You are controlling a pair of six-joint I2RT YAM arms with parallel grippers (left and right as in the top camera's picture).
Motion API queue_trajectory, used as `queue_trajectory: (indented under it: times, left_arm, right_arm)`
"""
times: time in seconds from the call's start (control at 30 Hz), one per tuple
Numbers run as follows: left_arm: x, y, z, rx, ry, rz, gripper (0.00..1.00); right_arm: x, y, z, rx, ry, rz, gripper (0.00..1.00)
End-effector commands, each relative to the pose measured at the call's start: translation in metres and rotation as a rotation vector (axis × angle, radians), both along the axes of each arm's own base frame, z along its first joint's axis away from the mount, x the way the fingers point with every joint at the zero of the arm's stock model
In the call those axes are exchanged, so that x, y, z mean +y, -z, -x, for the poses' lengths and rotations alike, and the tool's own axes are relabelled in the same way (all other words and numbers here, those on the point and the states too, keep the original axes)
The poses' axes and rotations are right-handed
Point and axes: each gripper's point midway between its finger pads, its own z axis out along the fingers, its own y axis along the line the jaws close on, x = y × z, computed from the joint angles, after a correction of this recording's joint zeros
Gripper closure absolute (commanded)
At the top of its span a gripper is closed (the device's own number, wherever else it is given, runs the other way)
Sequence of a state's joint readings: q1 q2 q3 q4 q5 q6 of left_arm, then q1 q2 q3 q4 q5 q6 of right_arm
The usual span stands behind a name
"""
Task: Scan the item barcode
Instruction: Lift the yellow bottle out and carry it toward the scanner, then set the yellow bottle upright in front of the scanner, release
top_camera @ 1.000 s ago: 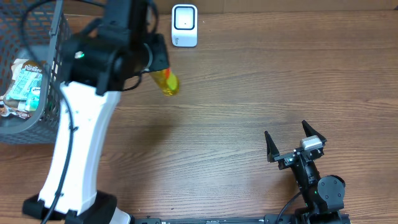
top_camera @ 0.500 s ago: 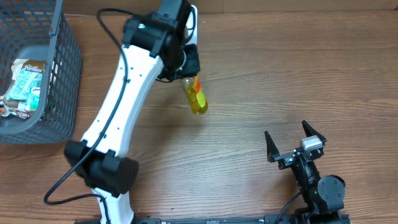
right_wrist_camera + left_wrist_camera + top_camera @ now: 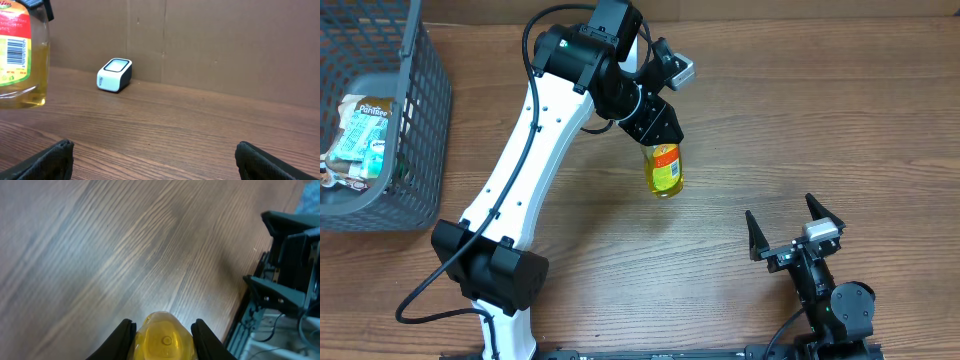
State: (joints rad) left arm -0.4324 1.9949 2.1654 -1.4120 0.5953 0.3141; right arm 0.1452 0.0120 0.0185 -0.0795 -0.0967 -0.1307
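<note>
Overhead: one grey wire basket holding packets sits at the far left of the wooden table. The left arm slants across the middle. The left gripper is clamped on the top of the single yellow bottle. The right gripper is well apart, spread wide and empty.

Left wrist: two fingers press against either side of the bottle's rounded end.

Right wrist: the bottle is at upper left with its barcode facing the camera. One white scanner stands beyond it, apart.
</note>
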Motion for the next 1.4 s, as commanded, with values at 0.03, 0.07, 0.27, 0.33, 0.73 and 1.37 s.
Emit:
queue_trajectory:
  times: [0.03,0.07,0.27,0.33,0.73,1.37]
  left_arm:
    - [-0.013,-0.013,0.006,-0.093,0.117,0.048,0.82]
    - [-0.015,-0.010,0.006,-0.097,0.112,0.033,0.82]
    - [-0.023,0.010,-0.005,-0.110,-0.025,-0.121,0.89]
    - [-0.030,0.016,-0.008,-0.104,-0.073,-0.149,0.89]
    - [-0.071,0.064,-0.017,-0.140,-0.131,-0.262,0.89]
    - [-0.050,0.087,-0.084,-0.202,-0.840,-0.320,0.94]
  right_arm:
    - [-0.002,0.002,0.000,-0.001,0.009,-0.002,0.00]
    - [-0.002,0.002,0.000,-0.001,0.009,-0.002,0.00]
    - [-0.002,0.002,0.000,-0.001,0.009,-0.002,0.00]
    - [-0.002,0.002,0.000,-0.001,0.009,-0.002,0.00]
    - [-0.002,0.002,0.000,-0.001,0.009,-0.002,0.00]
    - [-0.002,0.002,0.000,-0.001,0.009,-0.002,0.00]
